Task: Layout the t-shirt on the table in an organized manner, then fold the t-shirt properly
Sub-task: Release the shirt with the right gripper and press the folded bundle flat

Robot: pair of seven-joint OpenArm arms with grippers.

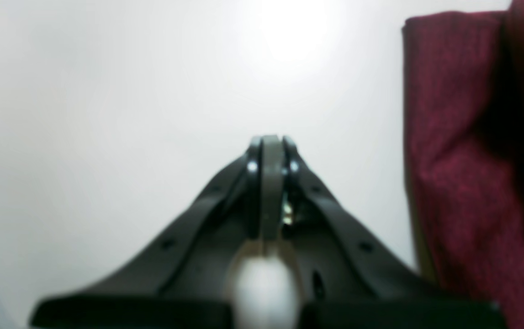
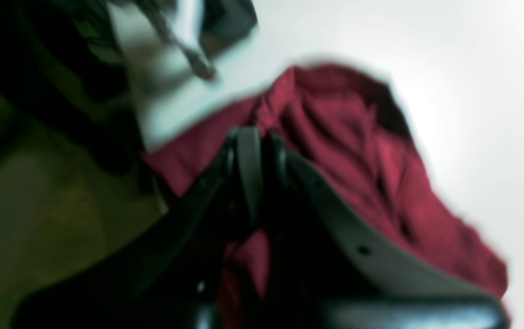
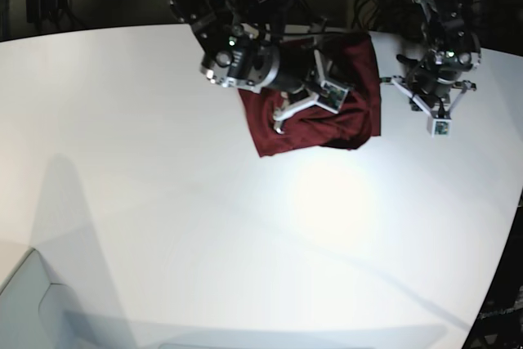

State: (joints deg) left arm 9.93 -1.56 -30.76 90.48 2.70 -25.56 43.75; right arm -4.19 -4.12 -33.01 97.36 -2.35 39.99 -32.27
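Two grippers are closed: the right gripper pinches a fold of the t-shirt bunched beneath it; the left gripper holds nothing beside the cloth. Layout step is in hand on the table; next, spreading.

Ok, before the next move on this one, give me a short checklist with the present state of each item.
1. Right gripper shut on the t-shirt: ok, the jaws are closed with red cloth bunched around them in the right wrist view.
2. Left gripper shut and empty: ok, nothing sits between its fingers.
3. Left gripper clear of the cloth: ok, it is beside the shirt's edge, over bare table.
4. Shirt laid out flat: not ok, it is bunched and wrinkled near the far edge.
5. Which part of the shirt is gripped: cannot tell, the view is blurred.
6. Room to spread the shirt: ok, wide bare table lies in front of it.
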